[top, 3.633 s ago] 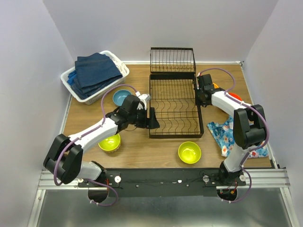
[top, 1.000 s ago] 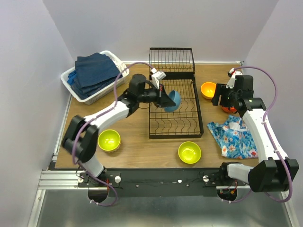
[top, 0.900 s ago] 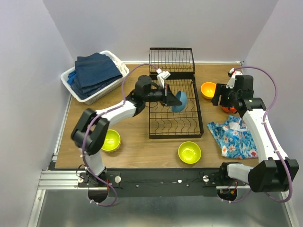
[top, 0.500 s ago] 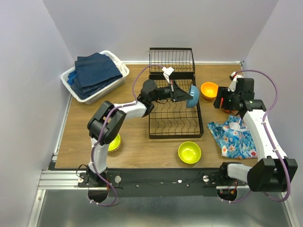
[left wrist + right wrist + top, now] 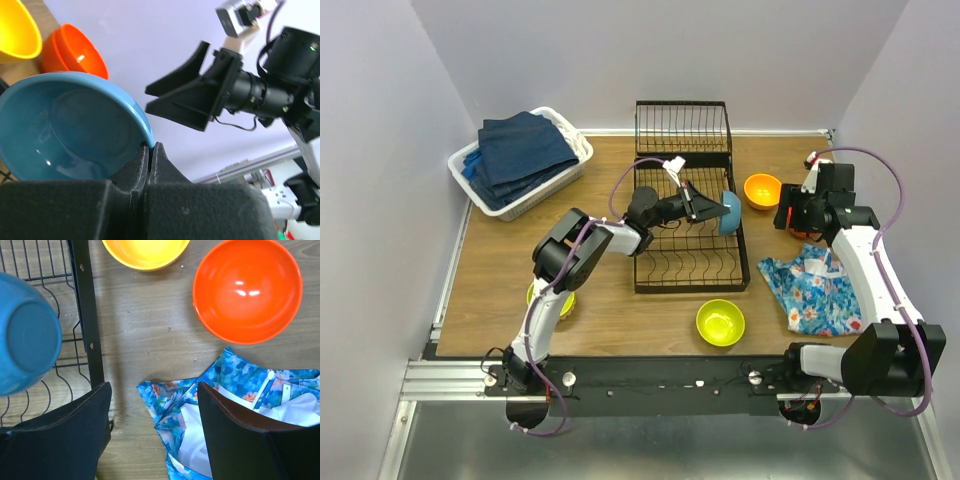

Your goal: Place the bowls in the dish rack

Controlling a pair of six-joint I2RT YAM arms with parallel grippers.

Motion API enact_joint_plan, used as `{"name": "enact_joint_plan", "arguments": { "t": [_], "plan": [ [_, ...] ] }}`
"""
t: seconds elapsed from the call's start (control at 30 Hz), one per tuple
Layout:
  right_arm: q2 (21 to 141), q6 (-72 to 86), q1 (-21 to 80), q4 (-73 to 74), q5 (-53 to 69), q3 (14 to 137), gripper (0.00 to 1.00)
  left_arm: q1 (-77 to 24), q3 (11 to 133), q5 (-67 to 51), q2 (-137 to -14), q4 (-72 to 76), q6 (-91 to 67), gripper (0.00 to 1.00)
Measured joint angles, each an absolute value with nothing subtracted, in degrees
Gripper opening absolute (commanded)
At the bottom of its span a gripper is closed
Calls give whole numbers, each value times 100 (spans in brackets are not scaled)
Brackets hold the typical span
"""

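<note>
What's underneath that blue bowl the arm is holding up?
The blue bowl, pinched in the left gripper, is over the black dish rack, above its right edge and wire floor. The wires directly beneath it are empty.

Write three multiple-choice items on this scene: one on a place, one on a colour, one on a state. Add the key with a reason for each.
1. Where is the blue bowl?
A) in the towel basket
B) held over the right side of the dish rack
C) on the floral cloth

2. What colour is the front bowl, on the table between the rack and the arm bases?
A) white
B) red-orange
C) lime-yellow

3. How is the right end effector?
A) open, holding nothing
B) shut on an orange bowl
C) shut on the cloth

Key:
1 B: the left end effector pinches its rim above the rack's wires.
2 C: the top view shows it yellow-green.
3 A: its jaws stand wide apart, with nothing between them.
</note>
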State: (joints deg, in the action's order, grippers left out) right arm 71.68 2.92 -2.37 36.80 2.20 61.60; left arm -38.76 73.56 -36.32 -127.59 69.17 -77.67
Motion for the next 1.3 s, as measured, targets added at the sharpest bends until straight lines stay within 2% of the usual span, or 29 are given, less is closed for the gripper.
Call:
{"name": "enact_joint_plan", "arguments": {
  "t": [0.6,0.7,0.77,0.87,1.1,1.3],
  "plan": [
    [7389,294,-263,3695,215,6230,77,-3868,8042,-3275,-13576,6591,-7988,0],
    [7393,294,-263,3695,215,6237,77,-3830,8051,-3275,-13605,6608,-8034,11],
    [7393,294,-263,3695,217,6239,77,-3793,8029,-3275,-13609,6573,-8042,22],
    [7393,296,-266,3695,217,6241,78,-3747,7981,-3275,-13609,6451,-8001,31],
    [7376,298,-266,3695,217,6241,79,-3734,7813,-3295,-13270,5704,-7575,37],
    [7142,298,-266,3726,220,6239,80,-3734,7456,-3288,-12621,4630,-6851,46]
  ]
}}
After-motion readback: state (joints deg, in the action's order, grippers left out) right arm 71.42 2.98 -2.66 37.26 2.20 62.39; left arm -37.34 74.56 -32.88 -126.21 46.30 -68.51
